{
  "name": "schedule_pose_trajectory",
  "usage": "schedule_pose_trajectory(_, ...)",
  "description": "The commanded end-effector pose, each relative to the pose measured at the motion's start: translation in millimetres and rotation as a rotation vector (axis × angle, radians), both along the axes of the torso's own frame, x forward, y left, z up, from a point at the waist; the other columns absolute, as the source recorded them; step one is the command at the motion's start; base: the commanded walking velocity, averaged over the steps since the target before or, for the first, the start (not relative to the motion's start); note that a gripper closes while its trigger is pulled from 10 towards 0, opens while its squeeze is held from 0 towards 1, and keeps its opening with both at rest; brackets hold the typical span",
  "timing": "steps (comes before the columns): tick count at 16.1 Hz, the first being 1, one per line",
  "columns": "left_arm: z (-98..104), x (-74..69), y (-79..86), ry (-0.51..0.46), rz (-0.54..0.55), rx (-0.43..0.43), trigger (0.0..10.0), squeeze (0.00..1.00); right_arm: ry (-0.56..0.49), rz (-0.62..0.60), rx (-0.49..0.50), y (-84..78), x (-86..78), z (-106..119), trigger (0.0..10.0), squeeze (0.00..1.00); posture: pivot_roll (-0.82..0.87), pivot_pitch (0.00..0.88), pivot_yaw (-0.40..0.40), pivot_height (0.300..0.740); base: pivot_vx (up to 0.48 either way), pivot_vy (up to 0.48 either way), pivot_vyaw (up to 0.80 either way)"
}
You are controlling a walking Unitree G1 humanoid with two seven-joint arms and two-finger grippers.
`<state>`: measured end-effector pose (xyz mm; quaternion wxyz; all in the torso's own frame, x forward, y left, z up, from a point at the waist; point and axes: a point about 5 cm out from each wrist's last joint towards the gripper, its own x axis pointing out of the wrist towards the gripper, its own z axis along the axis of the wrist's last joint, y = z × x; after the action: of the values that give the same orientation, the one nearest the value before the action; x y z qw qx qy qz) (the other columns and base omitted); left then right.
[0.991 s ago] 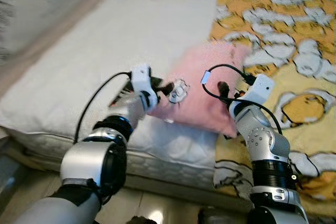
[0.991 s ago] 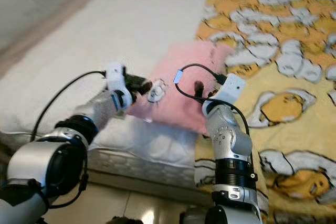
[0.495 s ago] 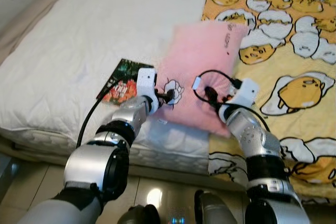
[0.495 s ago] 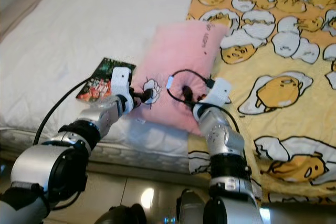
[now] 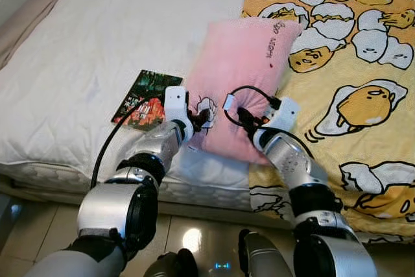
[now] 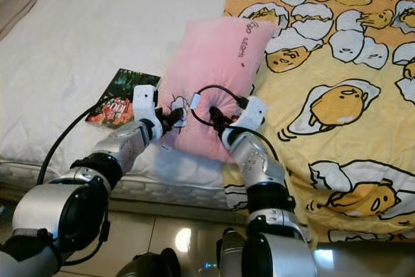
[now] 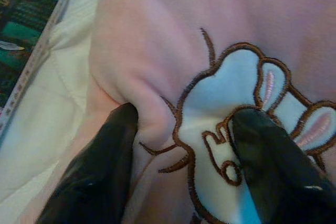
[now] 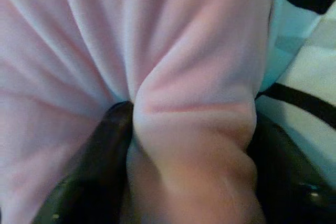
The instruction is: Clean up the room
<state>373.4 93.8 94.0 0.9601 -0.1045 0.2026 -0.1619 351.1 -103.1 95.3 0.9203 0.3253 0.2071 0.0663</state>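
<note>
Gripping the near end of a pink pillow point(image 5: 243, 76), both hands are closed on folds of its plush cover. In the left wrist view, the left hand point(image 7: 184, 153) has its two black fingers point(image 7: 100, 171) pinched on either side of a ridge of fabric, beside an embroidered white cartoon patch point(image 7: 247, 129). In the right wrist view, the right hand point(image 8: 189, 150) squeezes a thick bunched fold at the pillow's corner.

Seen from the head camera, the left hand point(image 5: 200, 118) holds the pillow's near left corner and the right hand point(image 5: 245, 118) its near right part, so the pillow stretches away from both hands, up the bed point(image 5: 123, 37). It lies across the boundary between the white mattress cover and a yellow blanket point(image 5: 363, 89) printed with egg characters. A dark printed booklet or packet point(image 5: 144, 97) lies flat on the white cover just beside the left hand.

Judging by this, tidying is at an early stage: the pillow is grasped but not yet put in its place, and the booklet is untouched.
</note>
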Motion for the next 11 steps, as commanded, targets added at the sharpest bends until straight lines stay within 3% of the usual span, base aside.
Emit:
schedule_pose_trajectory(1, -20, -12.1, -2.6, 0.077, -0.031, -0.002, 0.0, 0.00, 0.059, 0.097, -0.004, 23.4, -8.8, -15, 0.0, 0.00, -0.29, 0.187, 0.104, 0.735, 0.000, 0.000, 0.00)
schedule_pose_trajectory(2, -25, -14.8, 3.6, 0.096, -0.029, -0.020, 0.0, 0.00, 0.022, 0.104, -0.095, 19.3, -7.2, -14, 0.0, 0.00, -0.29, 0.185, 0.102, 0.735, 0.000, 0.000, 0.00)
schedule_pose_trajectory(8, -33, -19.1, 25.3, 0.096, 0.014, -0.051, 0.0, 0.00, -0.074, 0.103, -0.188, 18.1, -3.2, -3, 0.0, 0.00, -0.26, 0.152, 0.110, 0.735, 0.000, 0.000, 0.00)
schedule_pose_trajectory(10, -26, -15.5, 30.0, 0.064, -0.004, -0.073, 0.0, 0.00, -0.237, 0.128, -0.311, 26.0, -6.6, 22, 0.0, 0.00, -0.25, 0.140, 0.113, 0.735, 0.000, 0.000, 0.00)
schedule_pose_trajectory(11, -23, -14.3, 30.2, 0.051, -0.024, -0.080, 0.0, 0.00, -0.270, 0.135, -0.351, 30.1, -11.3, 28, 0.0, 0.00, -0.25, 0.139, 0.113, 0.735, 0.000, 0.000, 0.00)
